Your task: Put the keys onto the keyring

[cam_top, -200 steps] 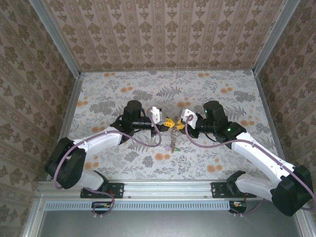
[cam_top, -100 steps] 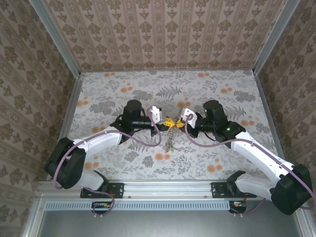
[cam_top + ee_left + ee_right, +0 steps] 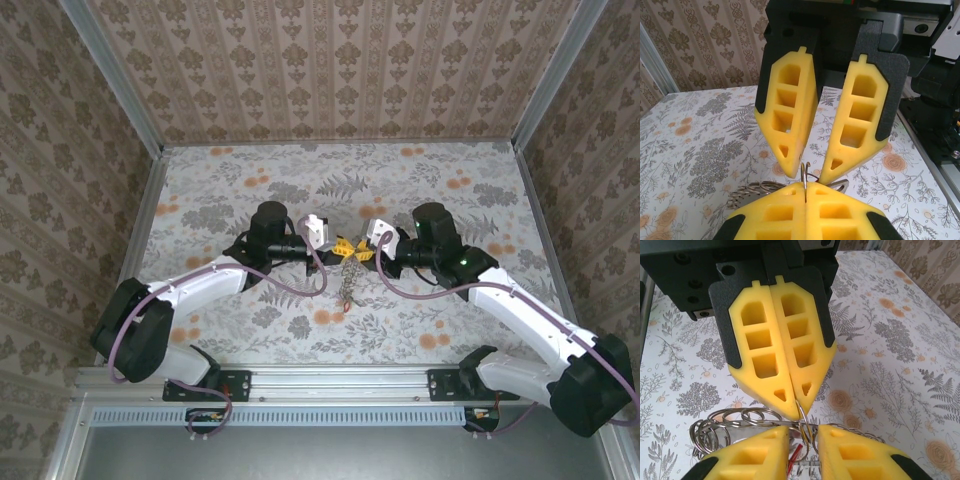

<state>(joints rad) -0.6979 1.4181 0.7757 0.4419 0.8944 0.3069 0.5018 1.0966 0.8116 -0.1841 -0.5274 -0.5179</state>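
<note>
The keyring (image 3: 732, 422) was held up between the 2 claws above the middle of the worktop (image 3: 220, 190), and its loose length was seen hanging down as a thin chain in the overhead view. The left claw (image 3: 792, 406) was clenched on 1 thin wire loop of the keyring, with the wire standing up out of the seam between its pads. The right claw (image 3: 808, 177) was set tip to tip against it, its fingers slightly parted around that same loop. Nothing was seen pinched there.

The keyring was judged light, limp and springy: a run of small wire coils that would sag, swing and twist wherever it was unsupported. The wire was judged thin, hard and slippery against the soft foam pads. A fingertip grip square across a single loop was therefore thought best, with the 2nd hold placed just beside the 1st.

The keyring itself was taken as the only holder in the task. A red tag (image 3: 796, 452) was glimpsed below the right claw's fingers, but whether it was threaded on could not be told.
</note>
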